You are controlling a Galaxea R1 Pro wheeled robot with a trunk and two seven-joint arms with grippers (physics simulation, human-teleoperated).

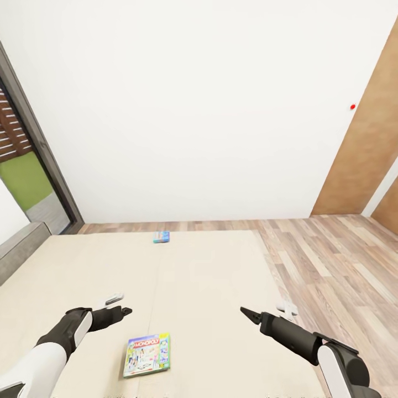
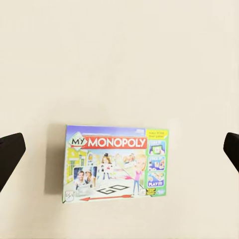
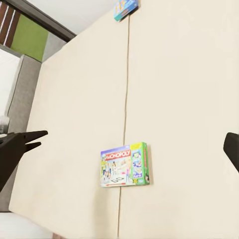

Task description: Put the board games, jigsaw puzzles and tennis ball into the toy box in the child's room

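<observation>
Head view is looking down over the bed (image 1: 221, 276), with its beige cover spreading across the lower half of the picture and a white wall behind it. Monopoly (image 1: 147, 354) is lying flat on the cover, near the close edge, between the two arms and a bit nearer the left one. The smaller blue game (image 1: 161, 237) is sitting way off at the far edge of the bed, well apart from Monopoly.

Left gripper (image 1: 119, 305) is hanging over the cover just beyond Monopoly, not touching it — in the left wrist view its fingers (image 2: 11, 152) are showing at both side edges of the picture with the box (image 2: 115, 163) lying in the wide gap between them, so it's spread wide with nothing in it. Right gripper (image 1: 268, 310) is hovering over the bed's right part, also empty; the right wrist view has its fingers (image 3: 20, 145) far apart, with Monopoly (image 3: 125, 165) and the blue game (image 3: 125, 8) both lying on the cover.

Wood-plank floor (image 1: 331, 260) is running along the bed's right side, and a dark-framed window (image 1: 25, 166) is standing at the left.
</observation>
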